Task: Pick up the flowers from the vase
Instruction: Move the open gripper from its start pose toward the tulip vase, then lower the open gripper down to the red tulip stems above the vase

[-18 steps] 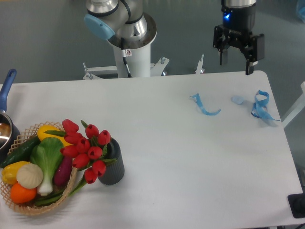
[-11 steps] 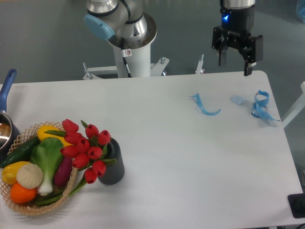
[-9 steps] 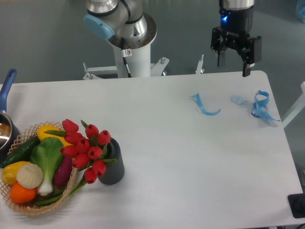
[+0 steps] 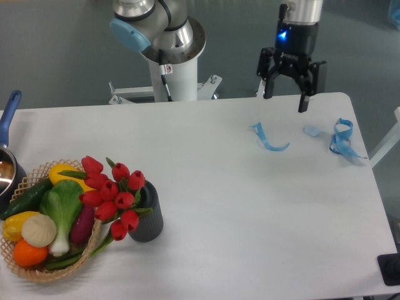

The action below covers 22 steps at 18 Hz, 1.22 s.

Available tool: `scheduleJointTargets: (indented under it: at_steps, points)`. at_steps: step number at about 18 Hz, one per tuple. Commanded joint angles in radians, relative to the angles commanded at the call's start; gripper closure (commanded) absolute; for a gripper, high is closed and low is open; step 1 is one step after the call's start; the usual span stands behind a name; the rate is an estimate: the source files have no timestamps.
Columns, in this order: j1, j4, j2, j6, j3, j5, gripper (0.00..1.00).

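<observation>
The flowers point(image 4: 111, 195), a bunch of red tulip buds with green leaves, stand in the vase point(image 4: 149, 219), a short dark grey cylinder at the front left of the white table. The bunch leans left over the wicker basket's rim. My gripper point(image 4: 286, 100) hangs open and empty above the table's far right edge, far from the vase, fingers pointing down.
A wicker basket point(image 4: 37, 272) of colourful vegetables sits right beside the vase on its left. A blue-handled metal pot point(image 4: 7, 156) is at the left edge. Blue ribbon scraps point(image 4: 269, 141) point(image 4: 342, 140) lie at the far right. The robot base point(image 4: 170, 44) stands behind the table.
My gripper has moved left along the table's far edge by a small distance and stays open. The flowers and vase have not moved.
</observation>
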Motion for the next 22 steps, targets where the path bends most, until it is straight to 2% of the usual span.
scheduleJointTargets:
  at_steps: [11,20,22]
  points:
    - [-0.011,-0.001,-0.002,-0.008,-0.025,-0.005,0.0]
    - [-0.011,-0.005,-0.005,-0.012,-0.04,-0.098,0.0]
    - [-0.029,-0.006,-0.005,-0.022,-0.078,-0.132,0.0]
